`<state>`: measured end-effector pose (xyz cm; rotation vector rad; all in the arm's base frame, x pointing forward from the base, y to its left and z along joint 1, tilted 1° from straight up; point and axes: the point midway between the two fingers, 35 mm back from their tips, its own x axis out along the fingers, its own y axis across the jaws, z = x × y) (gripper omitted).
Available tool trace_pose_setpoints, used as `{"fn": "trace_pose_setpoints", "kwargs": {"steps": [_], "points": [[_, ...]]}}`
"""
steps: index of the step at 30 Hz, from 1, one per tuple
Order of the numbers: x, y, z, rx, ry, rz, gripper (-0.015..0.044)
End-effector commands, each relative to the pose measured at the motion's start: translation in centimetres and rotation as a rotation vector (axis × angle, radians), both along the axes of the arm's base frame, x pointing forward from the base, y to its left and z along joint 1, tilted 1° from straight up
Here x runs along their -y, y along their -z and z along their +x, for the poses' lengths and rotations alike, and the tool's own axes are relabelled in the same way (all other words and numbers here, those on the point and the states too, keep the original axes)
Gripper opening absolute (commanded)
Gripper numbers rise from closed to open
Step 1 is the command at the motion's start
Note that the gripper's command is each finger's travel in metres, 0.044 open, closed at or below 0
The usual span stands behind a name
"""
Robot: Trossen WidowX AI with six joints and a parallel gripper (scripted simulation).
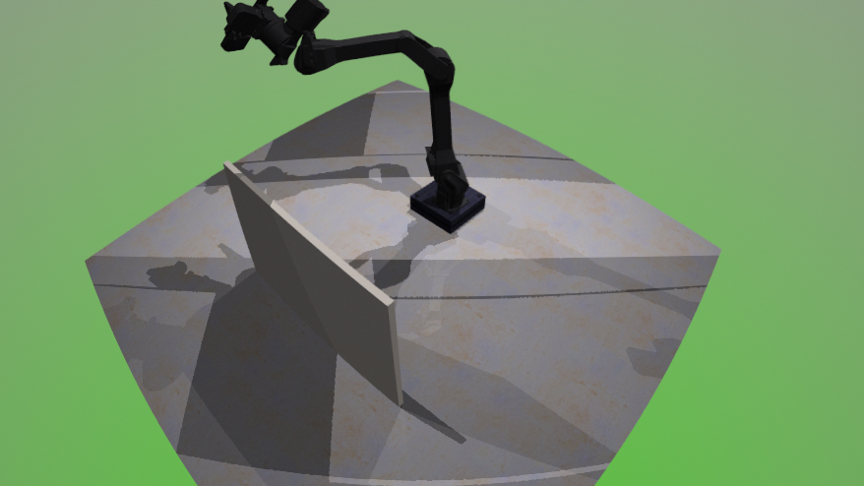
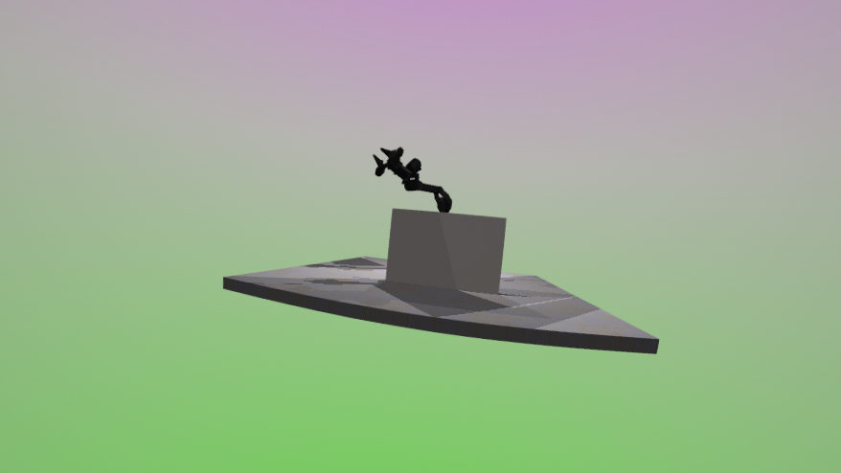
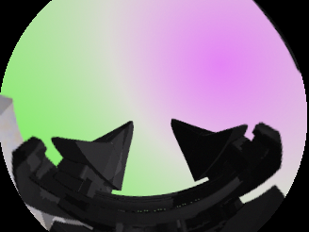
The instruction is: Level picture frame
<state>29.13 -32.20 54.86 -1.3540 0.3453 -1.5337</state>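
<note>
The picture frame and the screw are not visible in any view. The upright grey wall panel (image 1: 356, 320) (image 2: 417, 247) shows its plain side to the top and exterior views, so its other side is hidden. My gripper (image 1: 223, 27) (image 2: 377, 152) (image 3: 152, 122) is held high, above the level of the panel's top edge, toward the panel's far end in the top view. In the wrist view its two dark pointed fingers stand apart with only coloured background between them. It is open, partway, and touches nothing.
The arm's square base (image 1: 448, 212) stands on the mottled grey table top (image 1: 543, 338) (image 2: 329, 288), on the side of the panel away from the exterior view. Dark shadows of arm and panel cross the table. A strip of table shows at the wrist view's left edge.
</note>
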Motion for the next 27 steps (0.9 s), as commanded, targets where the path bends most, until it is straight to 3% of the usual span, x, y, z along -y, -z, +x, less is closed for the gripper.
{"fn": "trace_pose_setpoints", "kwargs": {"steps": [1, 14, 27], "points": [[-7.1, 0.4, 0.1, 0.275, -0.415, 0.143, 0.0260], [-16.1, 4.3, -1.5, 0.676, -0.956, 0.510, 0.0260], [-23.0, 10.8, -4.3, 1.058, -1.324, 1.012, 0.0260]]}}
